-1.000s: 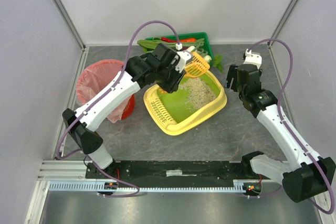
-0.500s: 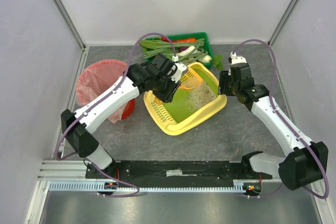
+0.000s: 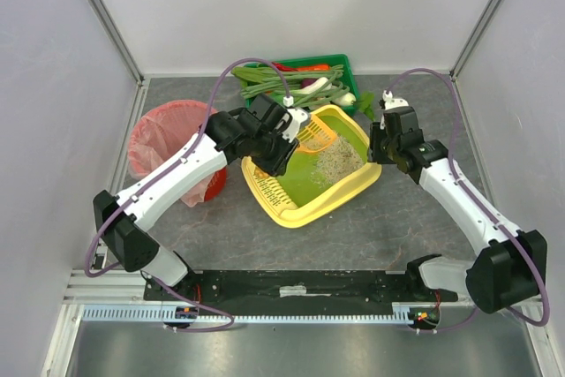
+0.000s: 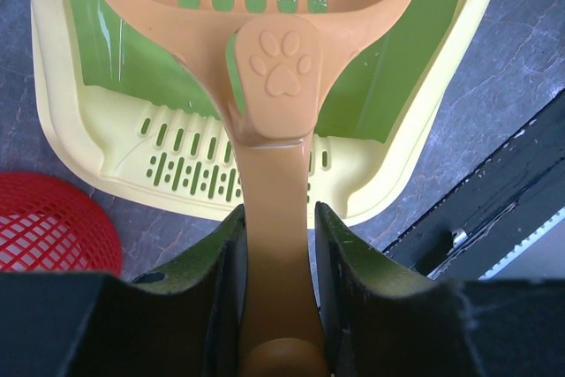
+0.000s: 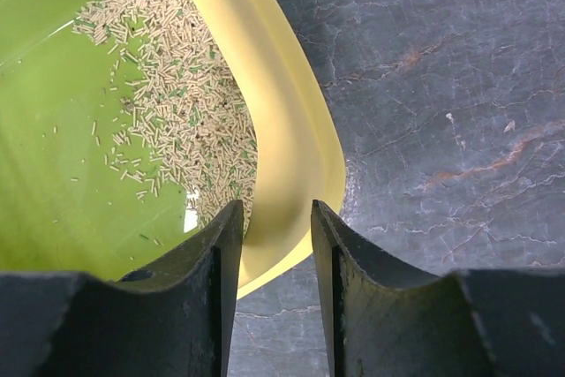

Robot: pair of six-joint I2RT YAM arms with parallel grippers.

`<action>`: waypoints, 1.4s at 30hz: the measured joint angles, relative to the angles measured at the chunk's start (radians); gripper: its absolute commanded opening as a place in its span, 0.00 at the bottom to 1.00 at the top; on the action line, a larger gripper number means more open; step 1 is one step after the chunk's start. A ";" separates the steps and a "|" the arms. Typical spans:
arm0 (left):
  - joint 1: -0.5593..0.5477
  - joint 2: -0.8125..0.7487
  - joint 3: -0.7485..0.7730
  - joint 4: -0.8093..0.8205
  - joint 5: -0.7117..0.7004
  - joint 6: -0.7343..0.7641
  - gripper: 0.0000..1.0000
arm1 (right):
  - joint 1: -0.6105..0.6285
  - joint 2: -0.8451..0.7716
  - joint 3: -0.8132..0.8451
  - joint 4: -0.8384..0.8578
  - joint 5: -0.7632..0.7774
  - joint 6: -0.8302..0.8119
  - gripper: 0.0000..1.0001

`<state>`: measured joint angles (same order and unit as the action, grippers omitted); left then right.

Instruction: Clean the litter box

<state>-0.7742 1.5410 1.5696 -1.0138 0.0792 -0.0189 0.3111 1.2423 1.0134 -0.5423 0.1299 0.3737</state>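
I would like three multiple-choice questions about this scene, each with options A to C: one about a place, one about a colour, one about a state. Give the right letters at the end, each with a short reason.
1. In the top view, where is the red bin relative to the litter box?
A. To its left
B. To its right
C. Inside it

2. What colour is the scoop?
A. Blue
B. Orange
C. White

3. What is the state of the left tool?
A. Open and empty
B. Shut on the scoop's handle
C. Shut on a vegetable

Answers: 1 A, the bin stands left of the yellow box; 2 B, the paw-print handle and slotted blade are orange; 3 B, both fingers press the sides of the handle.
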 measured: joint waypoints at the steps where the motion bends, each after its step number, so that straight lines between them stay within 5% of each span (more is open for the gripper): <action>1: 0.000 -0.003 -0.003 0.000 -0.001 -0.002 0.02 | 0.000 0.008 0.000 0.000 -0.002 0.000 0.41; 10: 0.000 -0.019 -0.006 0.000 -0.014 -0.011 0.02 | 0.000 0.056 0.025 0.010 0.003 -0.023 0.25; 27: 0.000 -0.010 -0.006 0.006 -0.019 -0.010 0.02 | -0.001 0.232 0.154 0.091 0.006 -0.188 0.19; 37: 0.002 0.016 -0.006 0.010 -0.026 -0.013 0.02 | -0.002 0.318 0.216 0.154 -0.041 -0.278 0.20; 42: 0.014 0.027 -0.006 0.009 -0.026 -0.032 0.02 | -0.001 0.321 0.216 0.164 -0.047 -0.287 0.34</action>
<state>-0.7601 1.5684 1.5639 -1.0046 0.0532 -0.0505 0.3099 1.5635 1.2297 -0.3779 0.0834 0.0864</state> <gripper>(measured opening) 0.400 0.293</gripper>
